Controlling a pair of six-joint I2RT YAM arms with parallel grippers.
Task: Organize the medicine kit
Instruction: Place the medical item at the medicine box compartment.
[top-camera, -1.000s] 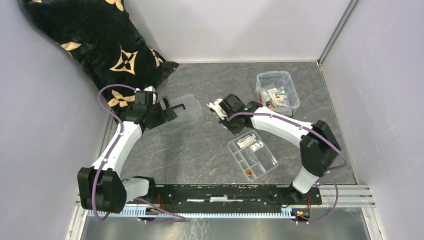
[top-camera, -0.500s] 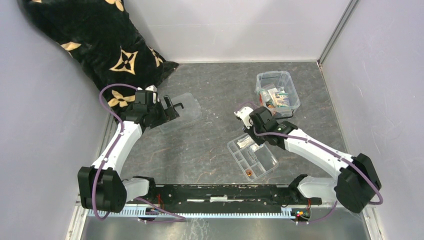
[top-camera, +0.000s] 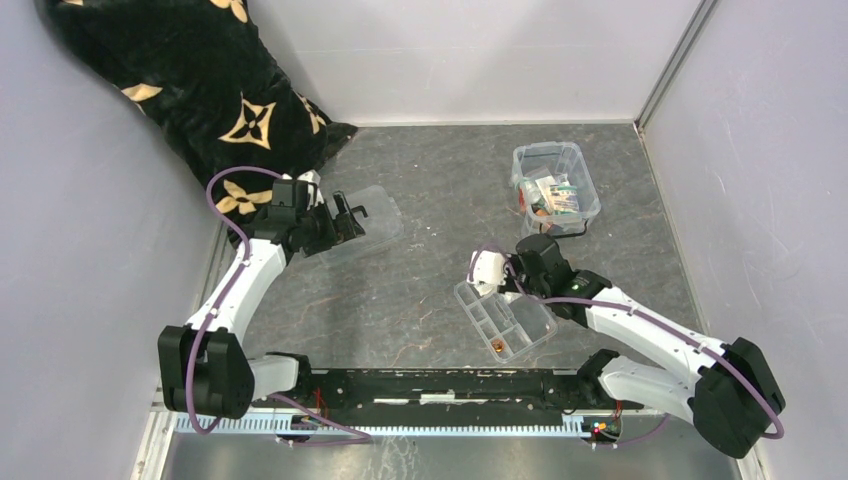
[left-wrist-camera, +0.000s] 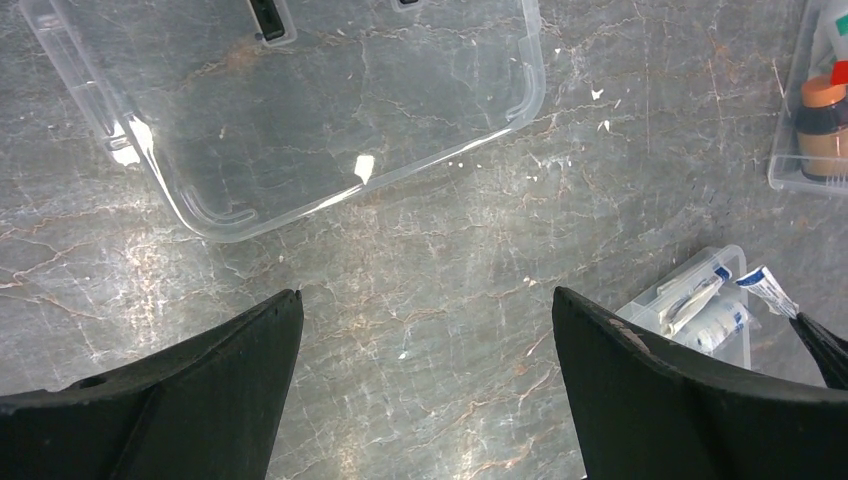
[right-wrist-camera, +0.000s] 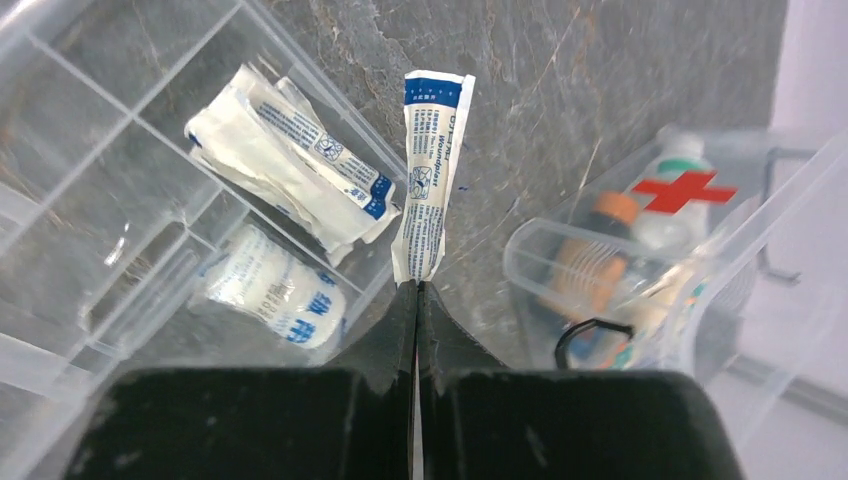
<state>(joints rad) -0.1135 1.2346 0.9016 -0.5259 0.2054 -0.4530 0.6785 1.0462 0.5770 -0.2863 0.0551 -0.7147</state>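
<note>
Top view: medicine kit (top-camera: 556, 180) in the upper right, up and right of my right hand (top-camera: 487, 268), apart from it. Right arm reaches in from the lower right, hand over the divided tray's (top-camera: 505, 318) upper-left corner. Left arm stretched up the left side, left hand (top-camera: 345, 215) at the lid (top-camera: 362, 222).

Left wrist: left hand (left-wrist-camera: 425, 295) spread wide over bare counter (left-wrist-camera: 450, 230); lid (left-wrist-camera: 330, 110) upper left, untouched.

Right wrist: right hand (right-wrist-camera: 415, 290) pressed together, pinching a white-and-blue sachet (right-wrist-camera: 432, 175) by its lower end. Tray (right-wrist-camera: 100, 200) left, kit (right-wrist-camera: 685, 190) right.

A black, gold-flowered cloth (top-camera: 190, 80) lies far left on the table (top-camera: 420, 190).
</note>
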